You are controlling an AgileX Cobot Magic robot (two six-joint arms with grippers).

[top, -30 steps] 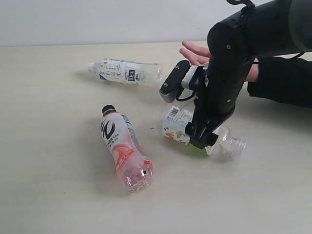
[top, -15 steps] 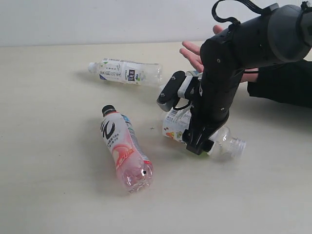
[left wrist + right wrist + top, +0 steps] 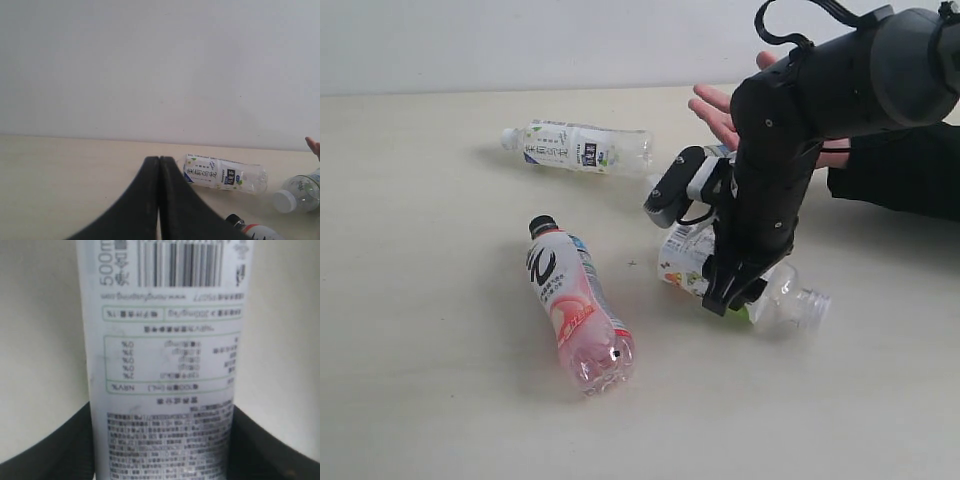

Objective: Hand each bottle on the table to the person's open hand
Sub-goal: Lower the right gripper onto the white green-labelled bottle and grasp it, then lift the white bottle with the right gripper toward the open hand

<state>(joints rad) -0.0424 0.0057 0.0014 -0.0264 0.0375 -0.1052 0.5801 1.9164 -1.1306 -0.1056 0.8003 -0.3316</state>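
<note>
In the exterior view, the right end effector (image 3: 730, 298) stood over a white-labelled bottle (image 3: 682, 262) lying on the counter (image 3: 440, 380), near the person's open hand (image 3: 718, 110); a pink bottle (image 3: 575, 305) lay apart. The left wrist view showed the left end effector (image 3: 159, 200) fully closed and empty. In the right wrist view, black fingers (image 3: 45, 455) pressed both sides of that bottle's label.

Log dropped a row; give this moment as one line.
right gripper: shut on capped bottle lying on table | left gripper: shut | pink bottle, far bottle: lying free | hand: open
</note>
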